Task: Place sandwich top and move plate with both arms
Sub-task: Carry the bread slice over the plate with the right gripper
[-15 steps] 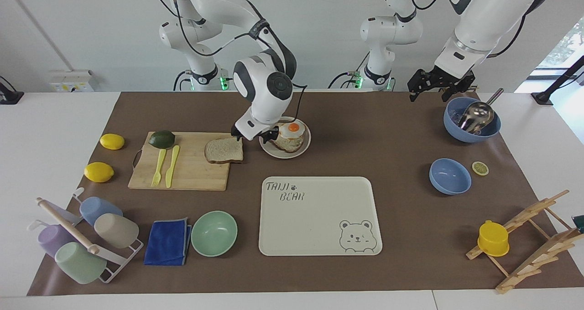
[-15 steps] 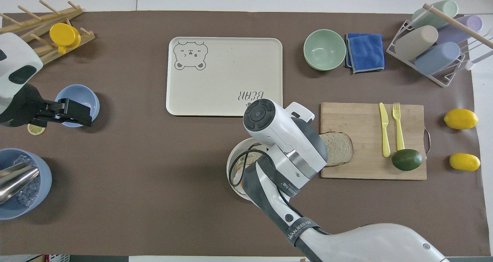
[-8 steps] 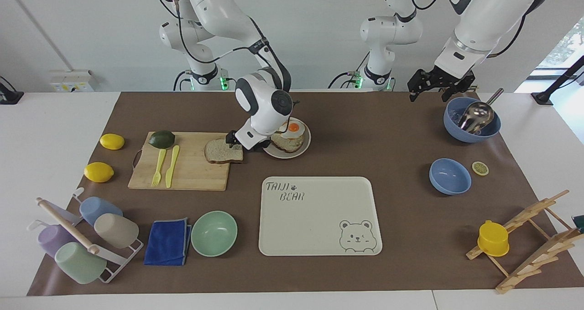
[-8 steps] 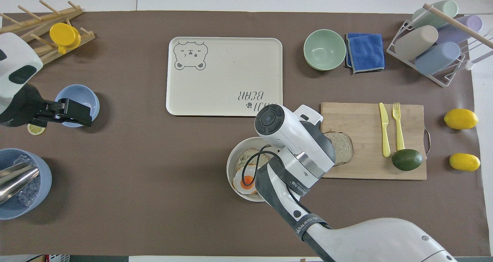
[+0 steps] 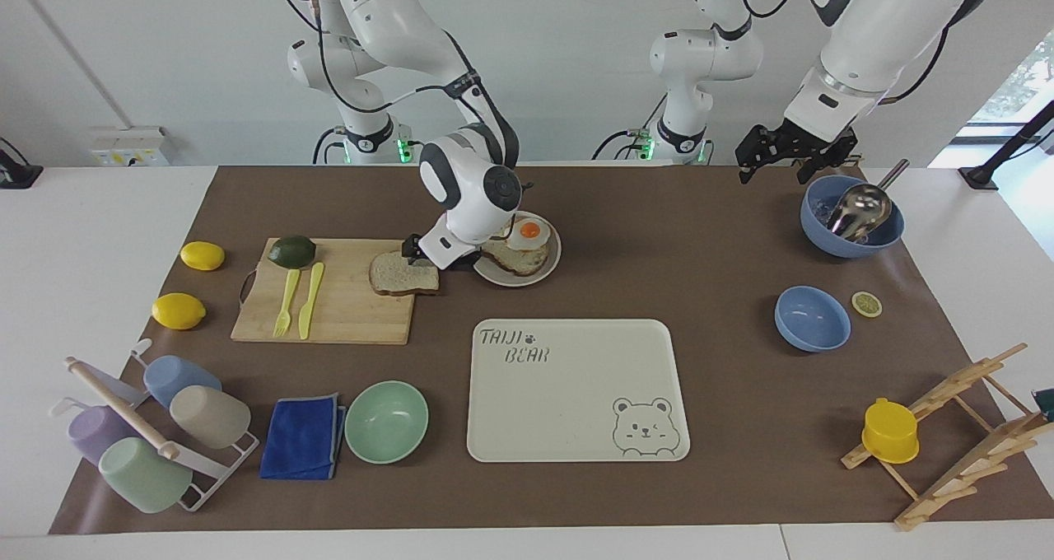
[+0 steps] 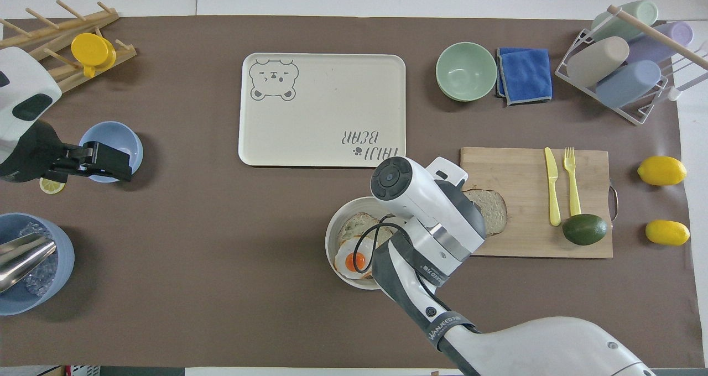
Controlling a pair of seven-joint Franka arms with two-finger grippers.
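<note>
Brown-matted table [image 5: 659, 239] | right tool [image 5: 422, 253] has shifted from plate [image 5: 550, 268] to sandwich top [image 5: 402, 273] on cutting board [image 5: 346, 313], frame centre-left, finger spread unclear | pickup looks imminent | left tool [image 5: 782, 158] waits upper right, spread.

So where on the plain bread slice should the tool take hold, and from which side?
The sandwich top lies flat on the cutting board, at the end beside the plate. Probably best to pinch the crust edge on that plate end, coming down from above, where the right tool is now; its flat pose leaves only edges to grip.
</note>
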